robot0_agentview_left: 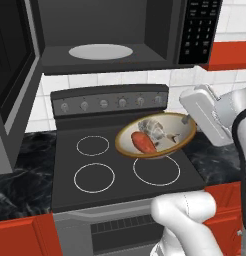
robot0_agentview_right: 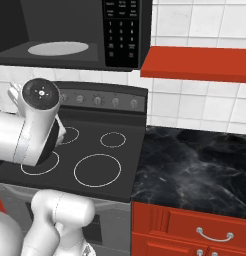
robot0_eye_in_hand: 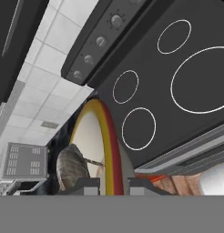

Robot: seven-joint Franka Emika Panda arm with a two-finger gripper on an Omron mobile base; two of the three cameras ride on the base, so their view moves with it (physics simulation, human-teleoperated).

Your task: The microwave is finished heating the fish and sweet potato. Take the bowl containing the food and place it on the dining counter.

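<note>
The tan-rimmed bowl (robot0_agentview_left: 179, 131) hangs tilted above the stove's right rings, its cream inside facing the left base camera. My gripper (robot0_agentview_left: 189, 119) is shut on the bowl's right rim. Inside lie the whitish-grey fish (robot0_agentview_left: 152, 127) and the orange-red sweet potato (robot0_agentview_left: 143, 142). In the hand view the bowl's rim (robot0_eye_in_hand: 109, 136) runs up from between my gripper's (robot0_eye_in_hand: 114, 186) tips, with the fish (robot0_eye_in_hand: 70, 168) to its left. The microwave (robot0_agentview_left: 110, 62) stands open above, its white turntable (robot0_agentview_left: 100, 51) bare. The dining counter is out of view.
The black four-ring stove (robot0_agentview_left: 102, 192) lies under the bowl, with a knob panel (robot0_agentview_left: 110, 102) behind. The microwave's open door (robot0_agentview_left: 10, 75) juts out at the left. Black marble worktop (robot0_agentview_right: 195, 165) over red drawers flanks the stove, under a red shelf (robot0_agentview_right: 195, 62).
</note>
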